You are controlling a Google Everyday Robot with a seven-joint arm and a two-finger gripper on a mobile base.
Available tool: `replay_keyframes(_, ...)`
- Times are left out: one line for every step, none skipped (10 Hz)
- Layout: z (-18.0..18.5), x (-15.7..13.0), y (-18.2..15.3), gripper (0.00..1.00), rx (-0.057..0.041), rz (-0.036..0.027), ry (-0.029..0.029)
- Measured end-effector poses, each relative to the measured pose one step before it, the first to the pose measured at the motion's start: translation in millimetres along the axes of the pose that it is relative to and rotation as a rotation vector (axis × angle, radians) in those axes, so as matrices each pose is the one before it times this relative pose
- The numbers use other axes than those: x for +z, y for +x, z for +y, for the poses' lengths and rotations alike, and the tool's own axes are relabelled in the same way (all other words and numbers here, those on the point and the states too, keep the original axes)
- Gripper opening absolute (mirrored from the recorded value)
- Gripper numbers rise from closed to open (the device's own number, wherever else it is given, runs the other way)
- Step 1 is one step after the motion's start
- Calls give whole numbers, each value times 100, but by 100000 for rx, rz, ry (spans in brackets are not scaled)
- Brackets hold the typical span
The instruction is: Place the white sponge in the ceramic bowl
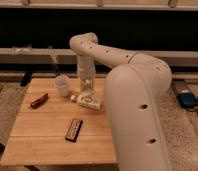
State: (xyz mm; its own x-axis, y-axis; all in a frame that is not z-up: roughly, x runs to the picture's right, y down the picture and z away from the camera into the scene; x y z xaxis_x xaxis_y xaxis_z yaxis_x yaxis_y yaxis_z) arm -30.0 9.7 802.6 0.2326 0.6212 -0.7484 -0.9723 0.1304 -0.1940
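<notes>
Gripper low over table, just above white bottle, beside cup; its grip state can't be told. Sponge not discernible; bowl hidden behind arm.

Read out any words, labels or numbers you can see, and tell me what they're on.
None can be read.
White bottle: label, print too small to read.
Dark flat packet: markings too small to read.
Hand, just behind the bottle: no marking seen.

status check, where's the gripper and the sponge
Gripper low over table centre, right of cup. White item just in front, sponge or bottle unclear. Bowl not visible, arm covers right side.
</notes>
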Motion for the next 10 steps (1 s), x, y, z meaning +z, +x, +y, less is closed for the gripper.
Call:
replay_keyframes(-1614, 789, 892, 0, 4128, 683, -803)
replay_keyframes(-2492, 1288, 1241, 0, 6441, 1011, -1512)
replay_keyframes(-2497, 1403, 833, 0, 6019, 966, -1583)
replay_keyframes(-1199, 628, 187, 0, 2568, 190, -655)
replay_keyframes(-2302, 1158, 153, 0, 4169, 584, -476)
replay_keyframes(-2291, 1072, -262, 0, 3733, 502, 16)
replay_keyframes(-1073, 592, -597, 0, 1792, -507, -332)
replay_keyframes(-1110, 537, -794, 0, 1756, -422, -174)
replay_keyframes(-687, 248, -764, 0, 1038, -668, 30)
replay_keyframes(-417, 132, -1988, 0, 900, -2513, 321)
